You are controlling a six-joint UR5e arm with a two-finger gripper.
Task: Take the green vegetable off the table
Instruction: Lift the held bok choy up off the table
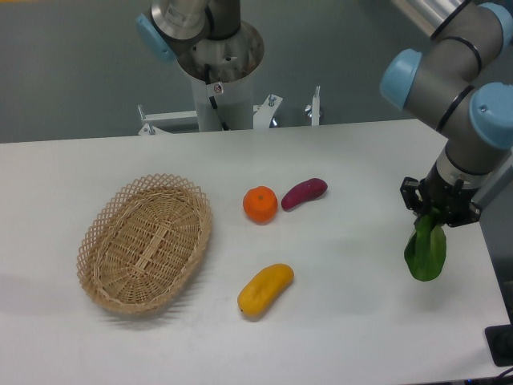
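The black two-finger gripper (437, 215) is clenched on the stem end of the dark green leafy toy vegetable (425, 252), which hangs leaf-down over the right edge of the white tabletop (345, 321). Well to the left, the oval woven wicker basket (144, 242) lies with nothing in it, and an orange round fruit (260, 204), a purple sweet-potato shape (304, 192) and a yellow oblong fruit (265, 289) rest between them.

A plain grey wall (72, 72) stands behind, evenly lit, with a metal frame (232, 118) before it.
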